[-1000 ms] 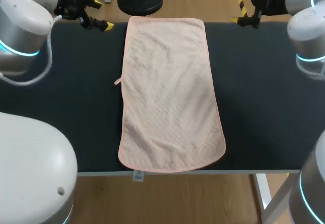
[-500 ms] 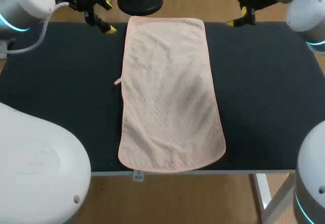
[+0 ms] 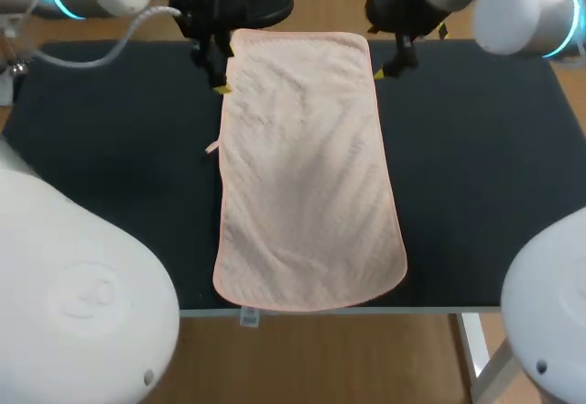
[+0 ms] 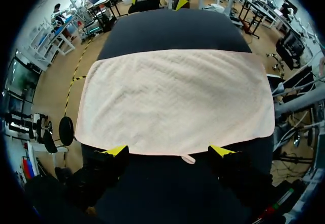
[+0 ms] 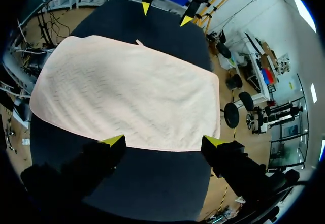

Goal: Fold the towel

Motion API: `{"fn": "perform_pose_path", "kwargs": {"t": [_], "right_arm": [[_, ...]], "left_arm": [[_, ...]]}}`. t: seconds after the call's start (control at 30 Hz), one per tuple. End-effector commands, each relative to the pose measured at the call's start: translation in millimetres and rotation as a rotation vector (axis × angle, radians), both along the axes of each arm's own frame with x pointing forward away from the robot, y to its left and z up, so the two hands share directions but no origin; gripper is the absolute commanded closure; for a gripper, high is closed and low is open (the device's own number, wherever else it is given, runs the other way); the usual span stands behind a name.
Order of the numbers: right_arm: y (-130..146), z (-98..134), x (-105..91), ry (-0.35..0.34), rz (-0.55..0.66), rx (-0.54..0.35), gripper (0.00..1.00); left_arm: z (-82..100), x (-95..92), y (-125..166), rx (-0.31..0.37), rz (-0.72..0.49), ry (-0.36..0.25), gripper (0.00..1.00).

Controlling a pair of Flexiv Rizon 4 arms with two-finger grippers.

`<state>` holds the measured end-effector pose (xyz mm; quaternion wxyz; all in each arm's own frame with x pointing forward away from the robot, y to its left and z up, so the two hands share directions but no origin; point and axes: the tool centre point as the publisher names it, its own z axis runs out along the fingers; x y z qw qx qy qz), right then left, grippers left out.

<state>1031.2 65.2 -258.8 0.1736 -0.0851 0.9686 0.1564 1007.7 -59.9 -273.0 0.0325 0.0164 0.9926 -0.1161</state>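
At the dark table's (image 3: 476, 193) near edge, a small white tag (image 3: 248, 317), its print unreadable, is hanging below the pale pink towel (image 3: 307, 175), which is lying flat, zigzag-woven and round-cornered. Beside its far corners, the left gripper (image 3: 220, 72) and right gripper (image 3: 389, 63) are being held spread, gripping nothing.

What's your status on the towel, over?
Left gripper open, right gripper open, either side of the towel, far end. Flat, unfolded. Nothing on it.

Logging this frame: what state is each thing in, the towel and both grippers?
towel: unfolded, spread flat on the table.
left gripper: open, empty, by the towel's left long edge.
right gripper: open, empty, by the towel's right long edge.
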Motion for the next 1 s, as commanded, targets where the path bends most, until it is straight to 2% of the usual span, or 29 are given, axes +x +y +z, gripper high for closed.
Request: {"fn": "perform_pose_path", "kwargs": {"t": [0.03, 0.2, 0.33, 0.43, 0.57, 1.0], "right_arm": [[6.3, -14.2, 4.0, 0.073, -0.071, -0.199, 0.0], [4.3, -32.6, -3.0, 0.099, -0.112, -0.202, 0.0], [1.8, -49.3, -7.9, 0.14, -0.138, -0.197, 0.0], [1.0, -57.1, -9.0, 0.156, -0.139, -0.206, 0.0], [-1.4, -54.7, -8.2, 0.144, -0.098, -0.199, 0.0], [-1.4, -54.7, -8.2, 0.144, -0.098, -0.199, 0.0]], "left_arm": [[-9.9, 5.9, -5.4, 0.194, -0.002, 0.028, 0.0], [-25.3, 5.3, -5.2, 0.19, 0.001, 0.033, 0.0], [-40.0, 3.8, -7.9, 0.138, 0.029, 0.05, 0.0], [-51.2, 3.9, -11.9, 0.149, 0.035, 0.075, 0.0], [-52.5, 5.8, -13.8, 0.13, 0.06, 0.099, 0.0], [-52.5, 5.8, -13.8, 0.13, 0.06, 0.099, 0.0]]}}
